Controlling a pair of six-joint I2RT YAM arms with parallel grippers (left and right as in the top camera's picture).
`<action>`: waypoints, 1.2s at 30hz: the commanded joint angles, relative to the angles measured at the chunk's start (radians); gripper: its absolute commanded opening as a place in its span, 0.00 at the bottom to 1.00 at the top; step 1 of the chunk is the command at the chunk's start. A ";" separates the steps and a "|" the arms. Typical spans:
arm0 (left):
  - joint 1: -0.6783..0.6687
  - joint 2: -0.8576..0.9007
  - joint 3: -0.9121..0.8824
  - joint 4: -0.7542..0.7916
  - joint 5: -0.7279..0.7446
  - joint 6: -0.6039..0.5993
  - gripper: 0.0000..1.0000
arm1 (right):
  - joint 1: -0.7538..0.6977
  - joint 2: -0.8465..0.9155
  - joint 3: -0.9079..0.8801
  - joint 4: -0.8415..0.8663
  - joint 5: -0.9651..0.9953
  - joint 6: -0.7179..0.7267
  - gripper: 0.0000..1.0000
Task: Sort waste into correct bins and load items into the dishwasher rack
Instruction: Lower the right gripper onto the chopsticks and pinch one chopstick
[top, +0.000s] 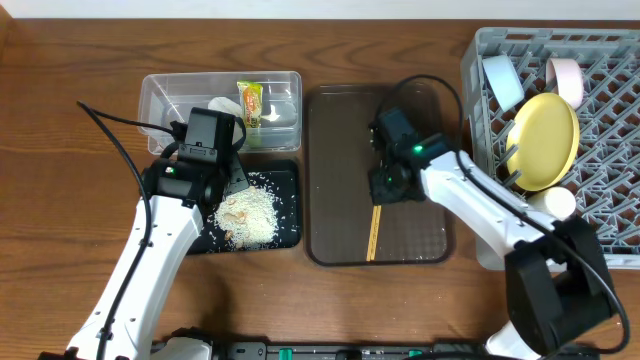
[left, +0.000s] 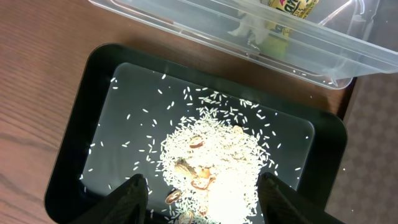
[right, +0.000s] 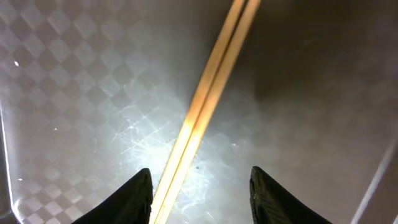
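Dishwasher rack (top: 615, 150): at 3 o'clock on the table, holding the yellow plate (top: 545, 140) on edge, the light blue bowl (top: 500, 80), the pink bowl (top: 565, 78) and, at its 7 o'clock edge, the small white cup (top: 553, 203). Brown serving tray (top: 340, 180): centre, bare except for the chopsticks (right: 205, 118), which lie side by side toward its 6 o'clock end. Clear tub (top: 165, 100): at 10 o'clock, containing the snack wrapper (top: 250, 103) and the tissue (left: 249, 28). Black tray (left: 93, 93): at 8 o'clock, heaped with rice (left: 214, 162). Left gripper (left: 205, 205): part open, empty, above the rice. Right gripper (right: 202, 199): part open, empty, straddling the chopsticks just above them. Step judged in hand: taking up the chopsticks, one of the items outside the rack. Next move calls for lowering, pinching both sticks together, then carrying them toward 3 o'clock.
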 joint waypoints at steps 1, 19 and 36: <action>0.003 0.006 -0.003 0.000 -0.016 -0.010 0.60 | -0.011 0.001 -0.008 -0.005 0.010 0.008 0.48; 0.003 0.006 -0.003 0.000 -0.016 -0.010 0.60 | 0.027 0.027 -0.164 0.106 0.010 0.127 0.47; 0.003 0.006 -0.003 0.000 -0.016 -0.010 0.60 | 0.026 0.027 -0.172 0.112 0.004 0.153 0.36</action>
